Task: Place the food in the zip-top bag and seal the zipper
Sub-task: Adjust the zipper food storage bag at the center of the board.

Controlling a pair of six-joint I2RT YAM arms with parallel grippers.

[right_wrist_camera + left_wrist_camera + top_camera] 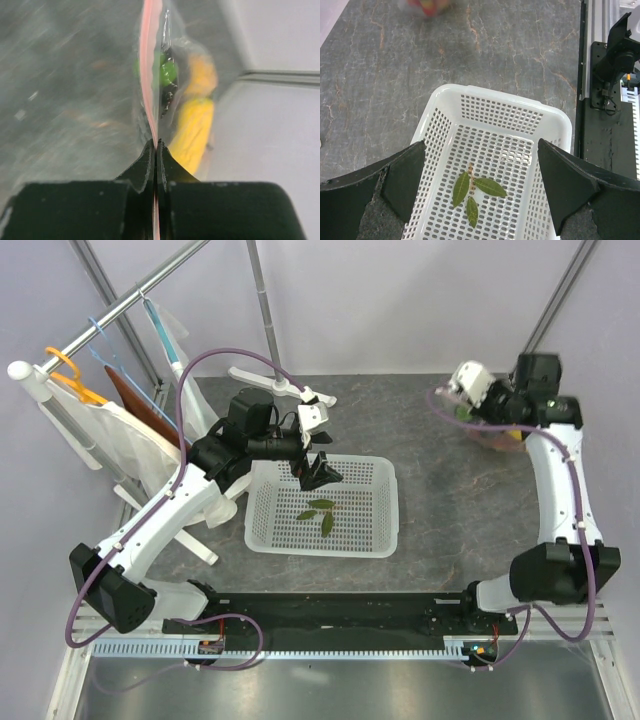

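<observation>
From above, the bag [497, 433] hangs in the air over the far right part of the table [430, 420], under the right hand [476, 412]. The food [508, 441] shows through it as yellow and red patches. Which way the bag's long side runs cannot be made out here. The left hand [318, 475] hangs over the far edge of a white basket [265, 515] near the middle of the table, and a few green leaves [321, 512] lie in the basket.

In the left wrist view, the left hand [481, 145] has its fingers [402, 175] spread wide and holds nothing. Below it are the basket [495, 97] and the leaves [476, 191]. The food [425, 6] is a blur at the table's far side.

In the right wrist view, the right hand [155, 150] is pinched shut on the zipper [149, 65]. The pink strip runs straight away from the fingertips, edge-on. The bag [172, 55] hangs to its right, with the food [194, 127] inside, yellow, orange and green.
</observation>
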